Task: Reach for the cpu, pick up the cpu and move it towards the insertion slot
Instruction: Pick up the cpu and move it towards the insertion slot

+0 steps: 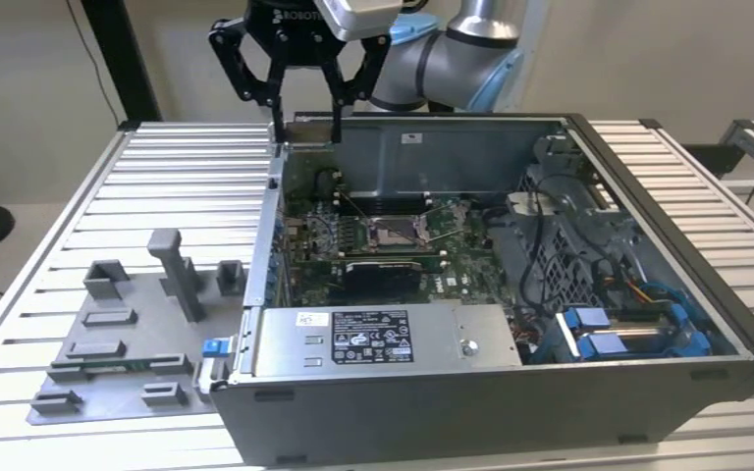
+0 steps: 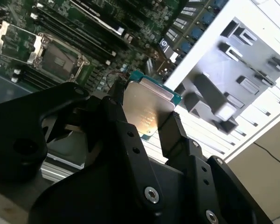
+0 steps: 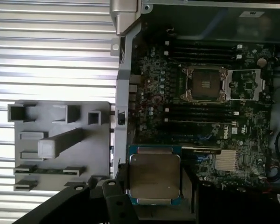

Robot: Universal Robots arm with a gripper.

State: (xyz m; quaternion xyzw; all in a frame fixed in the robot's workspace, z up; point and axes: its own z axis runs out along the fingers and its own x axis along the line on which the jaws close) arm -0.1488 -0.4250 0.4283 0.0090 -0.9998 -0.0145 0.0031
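Note:
My gripper point(image 1: 307, 132) hangs above the far left corner of the open computer case point(image 1: 639, 392), shut on the cpu. The cpu point(image 3: 154, 179) is a thin square chip with a pale silver face and a green edge, clamped between the two black fingers point(image 3: 119, 179). In the second wrist view the cpu point(image 2: 147, 109) sits between the same fingers point(image 2: 175, 130). The insertion slot point(image 1: 395, 232) lies on the green board in the middle of the case, its metal frame open and its centre dark. It is also in both wrist views point(image 3: 205, 84) point(image 2: 56, 58), some way from the held chip.
A grey fixture plate point(image 1: 36, 343) with upright blocks lies on the slatted table at the exterior view's left of the case. A white-labelled silver power supply point(image 1: 377, 339) fills the case's near side. Blue connectors and cables point(image 1: 613, 334) crowd its right end. The case walls stand around the board.

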